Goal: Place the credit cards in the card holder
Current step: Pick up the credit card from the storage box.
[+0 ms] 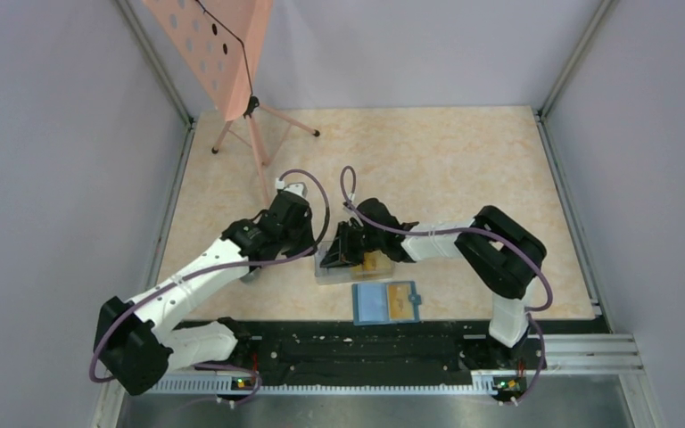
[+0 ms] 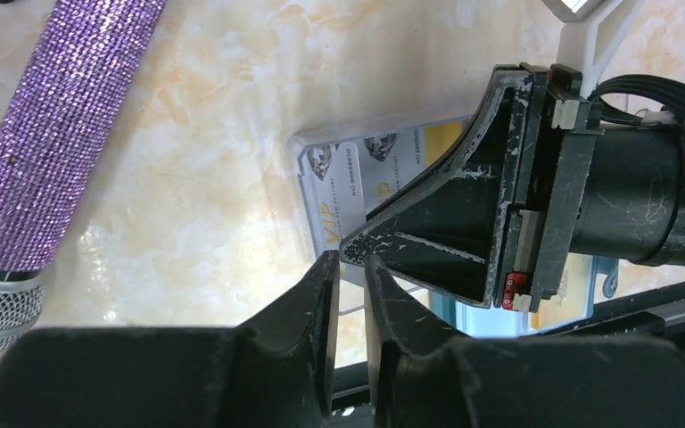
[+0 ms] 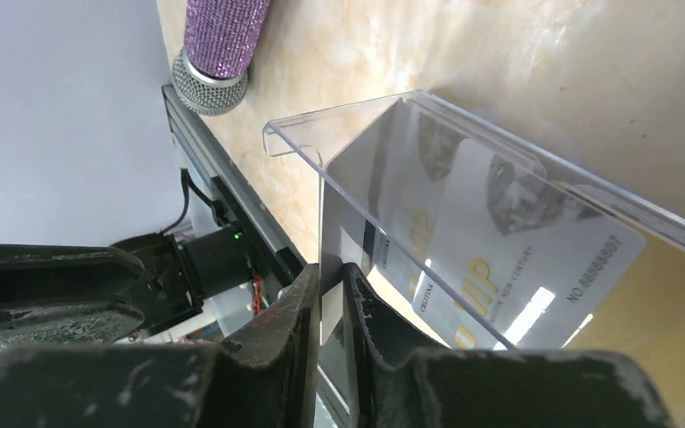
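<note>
Beige marbled tabletop [image 1: 464, 178] carries all items. Right gripper [image 3: 332, 272] is pinched narrowly on the edge of one credit card [image 3: 352, 214], which stands with the other credit cards [image 3: 517, 259] in a clear tray [image 3: 339, 114]. Left gripper [image 2: 350, 263] is slightly parted and empty, just beside the right gripper. Card holder [image 1: 375, 303] lies open near the tray, toward the arm bases. A purple microphone [image 2: 62, 125] lies on the left arm's side.

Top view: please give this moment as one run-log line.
right gripper shut on credit card in clear tray; left gripper slightly open, empty; card holder open
</note>
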You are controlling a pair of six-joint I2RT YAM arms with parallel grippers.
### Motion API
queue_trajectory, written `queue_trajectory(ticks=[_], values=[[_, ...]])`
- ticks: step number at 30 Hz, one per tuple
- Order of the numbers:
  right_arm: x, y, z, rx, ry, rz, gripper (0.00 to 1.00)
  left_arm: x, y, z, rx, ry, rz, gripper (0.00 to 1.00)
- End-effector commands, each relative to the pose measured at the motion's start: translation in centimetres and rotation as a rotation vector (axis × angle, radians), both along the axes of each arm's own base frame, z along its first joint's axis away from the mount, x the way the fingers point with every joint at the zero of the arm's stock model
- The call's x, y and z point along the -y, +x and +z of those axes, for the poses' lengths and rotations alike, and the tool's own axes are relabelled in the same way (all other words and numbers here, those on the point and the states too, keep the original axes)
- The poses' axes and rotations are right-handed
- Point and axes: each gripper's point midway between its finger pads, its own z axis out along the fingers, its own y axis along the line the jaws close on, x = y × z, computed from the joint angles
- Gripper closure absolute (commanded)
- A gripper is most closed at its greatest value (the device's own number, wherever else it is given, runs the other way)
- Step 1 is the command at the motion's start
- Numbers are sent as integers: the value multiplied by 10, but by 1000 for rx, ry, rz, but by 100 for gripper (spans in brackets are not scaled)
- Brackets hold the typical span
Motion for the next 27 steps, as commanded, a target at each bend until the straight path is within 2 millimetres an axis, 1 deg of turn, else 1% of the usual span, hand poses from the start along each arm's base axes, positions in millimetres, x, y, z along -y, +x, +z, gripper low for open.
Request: queue_trajectory(ticks=[1,2,3,7,11,14,17,20,21,24,27], values=[[-8,3,-6,47,-94,18,92,-8,3,16,43,-1,19,77],[-8,3,-7,54,-117,19,98,-9,2,17,44,-2,21,77],[-7,3,-8,61,-143,17,100,-10,1,18,47,-3,21,76],[-1,7,1,104,-216,7,100,-12,-2,22,59,-28,22,73],[8,11,25,160,-226,-15,100,-9,-7,29,71,-70,4,69],[17,11,48,217,-220,-32,100,-5,-12,34,72,-109,-15,66],[33,9,69,274,-207,-59,100,0,-18,37,70,-152,-43,64],[52,1,88,309,-170,-73,100,8,-29,37,50,-211,-85,63],[58,-1,86,303,-172,-77,100,10,-31,38,49,-230,-93,62],[81,-12,94,298,-138,-98,100,23,-43,37,20,-318,-149,62],[106,-24,92,269,-126,-123,100,40,-58,39,-11,-433,-225,61]])
